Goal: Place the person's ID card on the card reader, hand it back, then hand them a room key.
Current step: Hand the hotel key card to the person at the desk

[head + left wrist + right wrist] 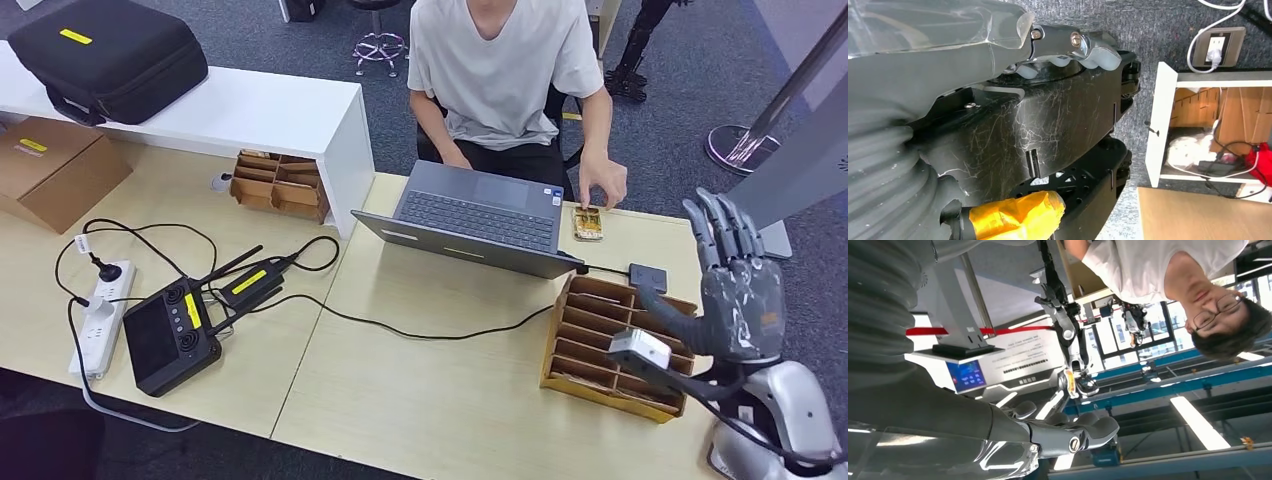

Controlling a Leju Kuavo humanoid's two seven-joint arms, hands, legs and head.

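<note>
A small yellowish ID card (588, 224) lies on the wooden table (440, 400), right of the laptop. The seated person (500, 60) rests the fingertips of one hand (603, 185) on its far edge. The card reader (648, 276), a small black box with a cable, sits just nearer on the table. A slotted cardboard rack (600, 340) stands beside it. My right hand (740, 290) is raised at the table's right end, fingers spread upward, holding nothing; its fingers (1083, 432) are bare in the right wrist view. My left hand (1068, 50) hangs beside my body with nothing in it.
An open grey laptop (480, 215) stands between the person and me. A black controller (168, 335), cables and a white power strip (100, 315) lie on the left table. A black bag (105, 55) sits on a white shelf (270, 110).
</note>
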